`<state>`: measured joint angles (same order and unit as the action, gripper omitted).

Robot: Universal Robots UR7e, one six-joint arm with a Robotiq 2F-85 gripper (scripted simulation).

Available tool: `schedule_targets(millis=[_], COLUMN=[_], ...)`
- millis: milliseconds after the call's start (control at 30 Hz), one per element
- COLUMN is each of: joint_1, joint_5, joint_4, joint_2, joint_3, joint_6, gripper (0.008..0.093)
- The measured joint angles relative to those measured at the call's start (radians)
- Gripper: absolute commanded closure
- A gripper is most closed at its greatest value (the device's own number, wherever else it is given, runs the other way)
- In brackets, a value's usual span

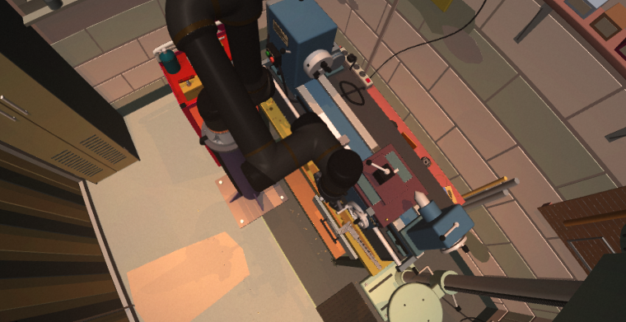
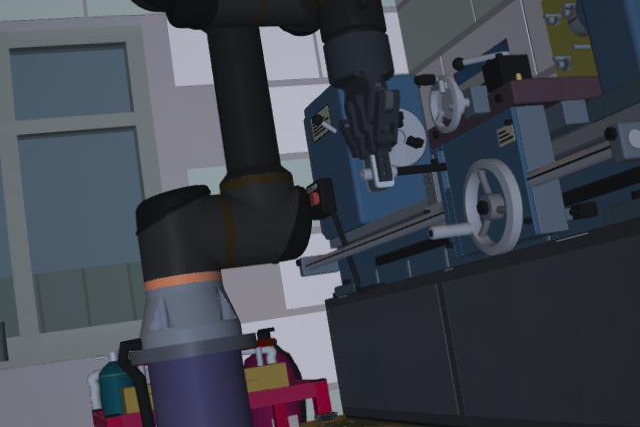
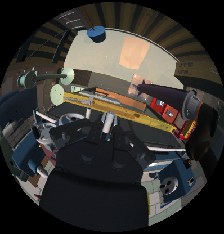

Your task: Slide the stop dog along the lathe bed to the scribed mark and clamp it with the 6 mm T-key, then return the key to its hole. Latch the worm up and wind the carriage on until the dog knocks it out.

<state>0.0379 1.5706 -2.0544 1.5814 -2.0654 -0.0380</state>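
In front of the lathe's blue apron (image 2: 491, 153), my gripper (image 2: 381, 175) hangs fingers down and is closed on the pale handle of the worm's latch lever. The lever's dark arm (image 2: 418, 169) runs level from the handle toward the apron's left edge. In the wrist camera the pale handle (image 3: 108, 121) stands up between my fingers. The large carriage handwheel (image 2: 491, 205) sits on the apron just right of the lever, with a smaller handwheel (image 2: 447, 104) above it. The maroon carriage top (image 1: 390, 179) lies on the bed (image 1: 346, 114). I cannot make out the stop dog or the scribed mark.
The blue headstock (image 1: 300, 35) stands at the bed's far end and the tailstock (image 1: 438, 225) at the near end. A yellow rule and tray (image 1: 337, 232) lie along the bench's front edge. My own arm's base (image 2: 191, 339) stands left of the dark bench cabinet (image 2: 486, 345).
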Motion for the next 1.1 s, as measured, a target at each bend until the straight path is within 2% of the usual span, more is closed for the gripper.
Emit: schedule_targets(millis=[1100], joint_1=[0.000], joint_5=[0.000], joint_4=[0.031], joint_2=[0.014], joint_3=[0.017], joint_6=[0.000], gripper=[0.0934])
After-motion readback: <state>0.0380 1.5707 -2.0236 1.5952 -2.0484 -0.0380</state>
